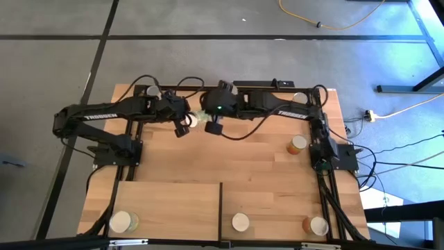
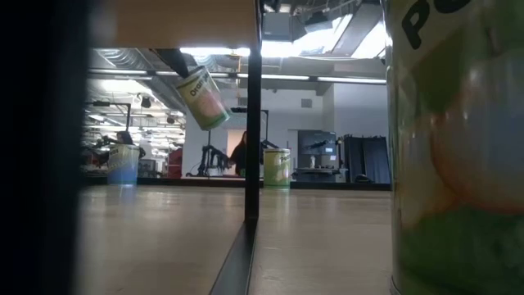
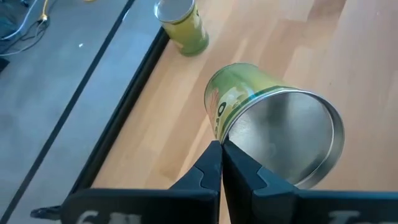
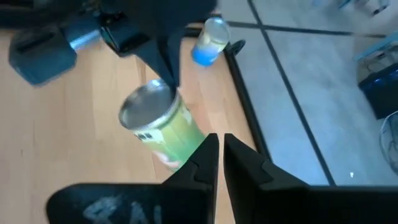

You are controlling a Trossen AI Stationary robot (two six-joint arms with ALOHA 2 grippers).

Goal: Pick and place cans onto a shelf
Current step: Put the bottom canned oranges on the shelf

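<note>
A green can (image 3: 249, 102) hangs tilted in the air over the table's far middle, also in the high view (image 1: 198, 118) and the low view (image 2: 203, 97). My left gripper (image 3: 221, 149) is shut on its rim and reaches it from the table's left (image 1: 189, 122). My right gripper (image 4: 219, 144) stands just right of the can (image 1: 210, 123). Its fingers are a narrow gap apart with nothing between them, and the can (image 4: 163, 127) lies just beyond their tips. The shelf (image 1: 166, 205) lies at the near edge, its dark divider (image 1: 220, 208) upright. My left gripper pinches the rim (image 3: 229, 132) of the can's shiny metal end between its two fingers, which slant downward from the table's left. The can is lifted clear of the table and hangs tilted below the fingertips, its metal end toward the wrist.
Upright cans stand about: an orange one (image 1: 298, 144) at the right, three along the near edge (image 1: 123, 222) (image 1: 240, 222) (image 1: 317, 226), a blue one (image 4: 211, 40) at the far left corner and a yellow-green one (image 3: 180, 22) by the far edge. Bare boards lie in the middle.
</note>
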